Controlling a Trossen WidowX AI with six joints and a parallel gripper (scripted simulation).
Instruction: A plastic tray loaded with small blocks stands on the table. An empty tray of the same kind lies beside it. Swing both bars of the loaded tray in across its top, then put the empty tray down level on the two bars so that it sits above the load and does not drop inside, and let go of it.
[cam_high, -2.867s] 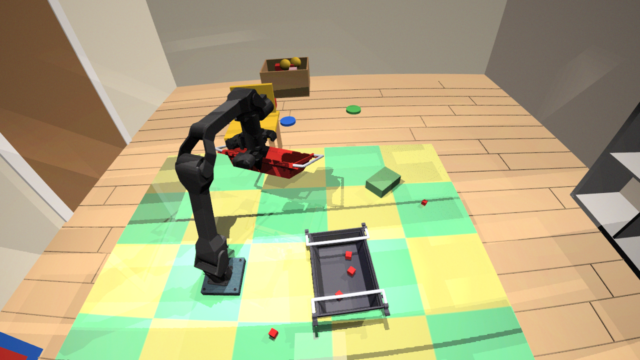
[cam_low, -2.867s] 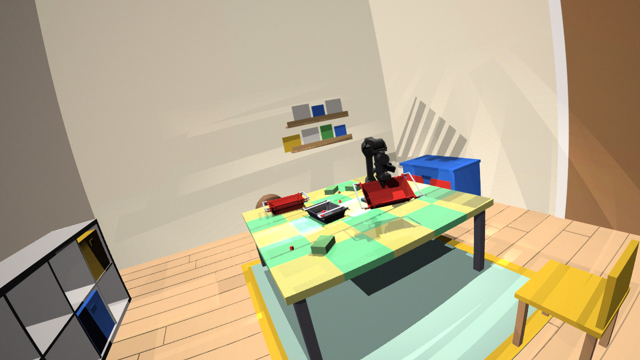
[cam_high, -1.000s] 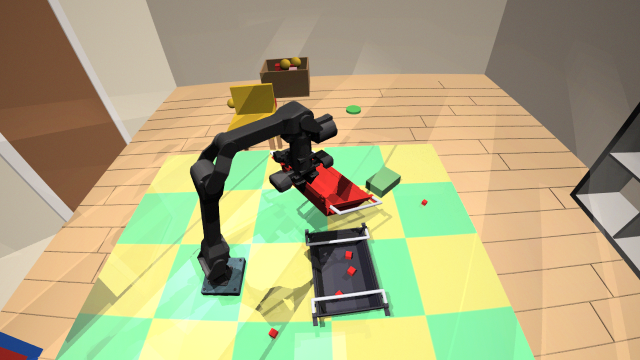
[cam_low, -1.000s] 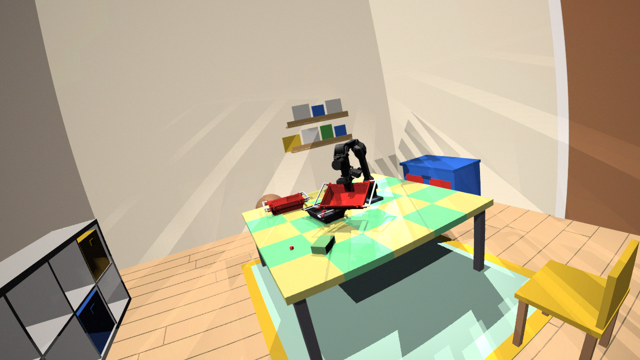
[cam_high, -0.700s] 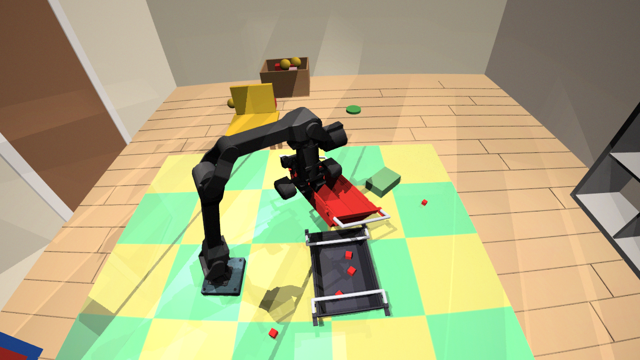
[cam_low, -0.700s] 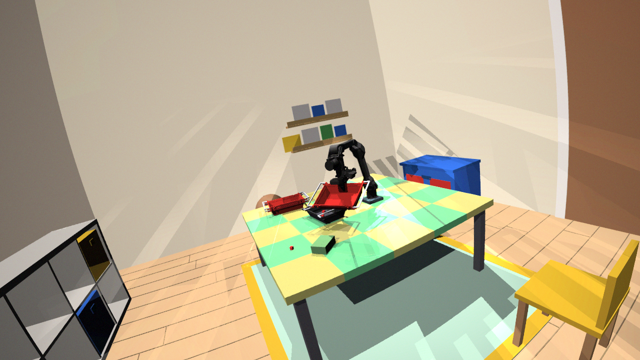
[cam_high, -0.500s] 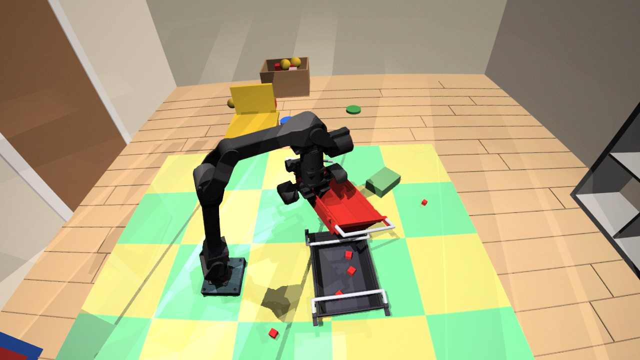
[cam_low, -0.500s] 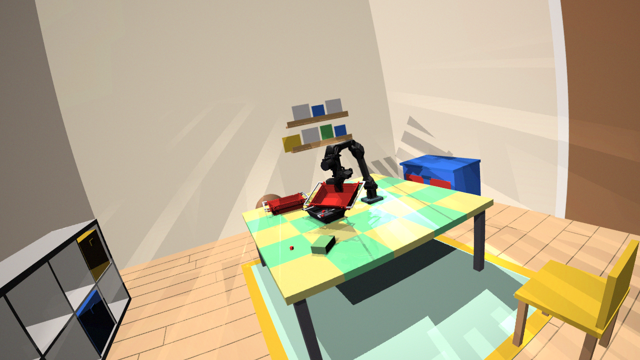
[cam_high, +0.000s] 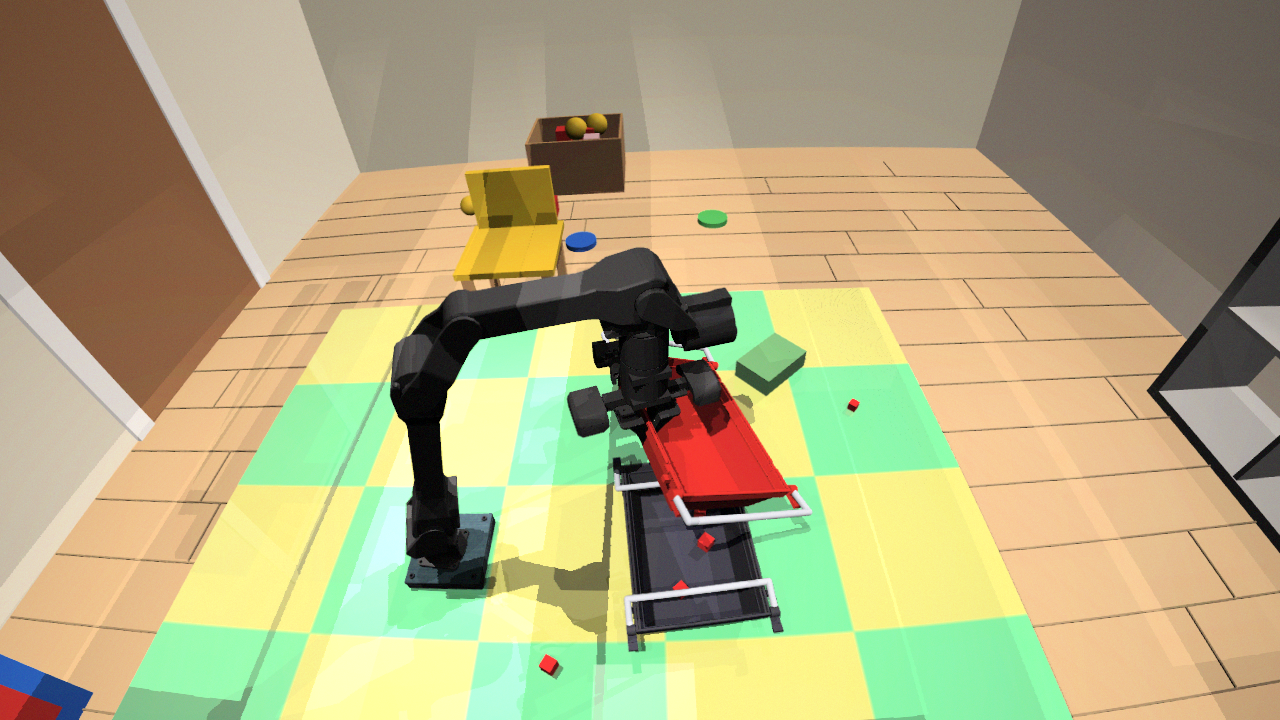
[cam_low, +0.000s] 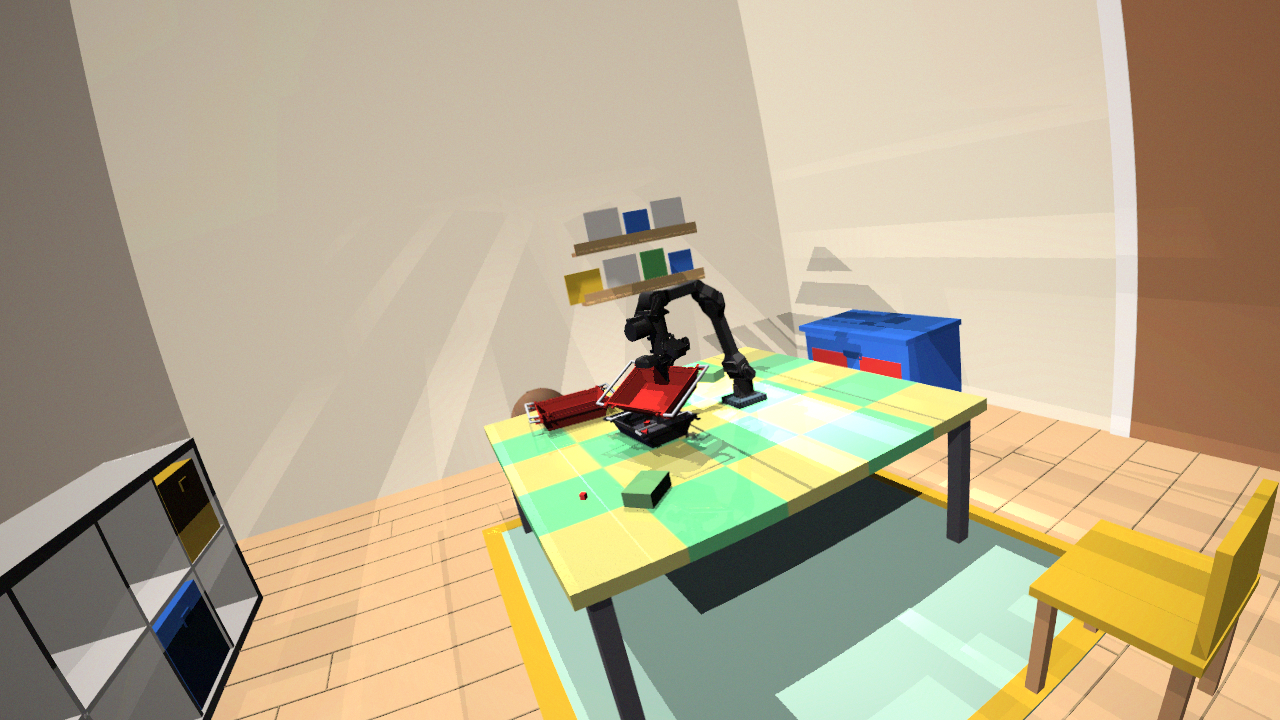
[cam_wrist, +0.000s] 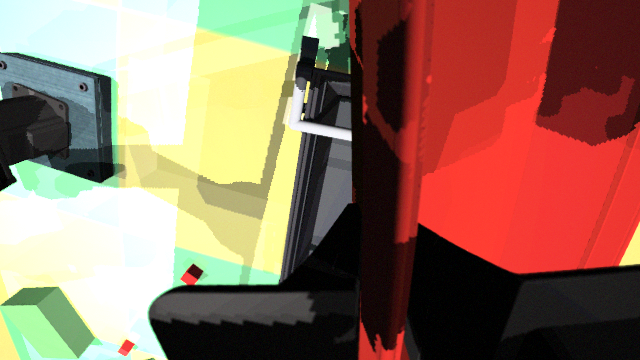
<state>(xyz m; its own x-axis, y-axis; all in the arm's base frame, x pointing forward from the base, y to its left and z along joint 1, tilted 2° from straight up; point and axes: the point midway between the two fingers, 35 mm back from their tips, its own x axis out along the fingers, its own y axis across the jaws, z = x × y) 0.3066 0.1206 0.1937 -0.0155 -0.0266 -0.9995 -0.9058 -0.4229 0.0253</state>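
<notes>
Bright, hard light — sharp shadows, table glare bleached white up close.

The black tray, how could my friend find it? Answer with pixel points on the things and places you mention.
Find the table (cam_high: 904, 573) (cam_low: 805, 474) (cam_wrist: 220, 125) with yellow and green squares, then the black arm (cam_high: 537, 304) (cam_low: 717, 308) (cam_wrist: 35, 125) on it. Look partly under the tilted red tray (cam_high: 716, 456) (cam_low: 651, 394) (cam_wrist: 475, 210) in its gripper (cam_high: 646, 420) (cam_low: 660, 374) (cam_wrist: 365, 213). The black tray (cam_high: 725, 573) (cam_low: 660, 435) (cam_wrist: 332, 180) has little red blocks (cam_high: 706, 540) inside, and the other trays are red.

Red tray (cam_high: 716, 452) (cam_low: 653, 390) (cam_wrist: 480, 215) of smooth, plastic-looking material
</notes>
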